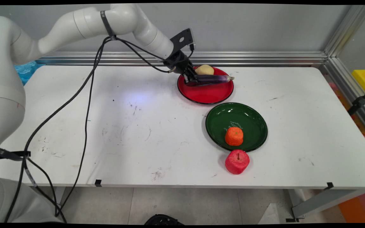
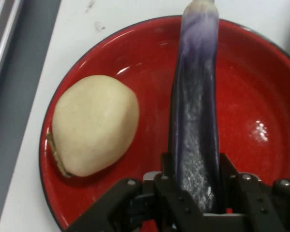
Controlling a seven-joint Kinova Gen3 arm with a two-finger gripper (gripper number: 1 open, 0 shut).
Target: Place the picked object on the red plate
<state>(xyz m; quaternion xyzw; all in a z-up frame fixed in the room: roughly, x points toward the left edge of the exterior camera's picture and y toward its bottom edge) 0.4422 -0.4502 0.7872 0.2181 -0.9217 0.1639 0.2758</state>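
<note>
**Gripper clamped on the eggplant over the red plate**

The white table (image 1: 138, 126) carries everything, and the arm reaches across it from the upper left to the far side. Of the two dishes, the green plate (image 1: 249, 117) lies nearer the front, at about five o'clock from the red plate (image 1: 208, 95), their rims close but apart. An orange fruit (image 1: 234, 136) sits inside the green plate towards its near edge, and a red apple (image 1: 237, 161) rests on the bare table just beyond that rim, at six o'clock.

The red plate holds a pale, rounded potato (image 2: 94, 125) at its far side, clear of the fingers, so nothing crowds the grasp.

The purple eggplant (image 2: 195, 96) stretches lengthwise across the red plate, its tip passing the rim at three o'clock in the main view. It is taken at one end, which leaves most of its length sticking out ahead of the gripper (image 1: 190, 81).

The fingers (image 2: 229, 174) are closed narrowly onto the eggplant's end, one pressing each flank. Whether it rests on the plate or hangs just above cannot be told.
</note>
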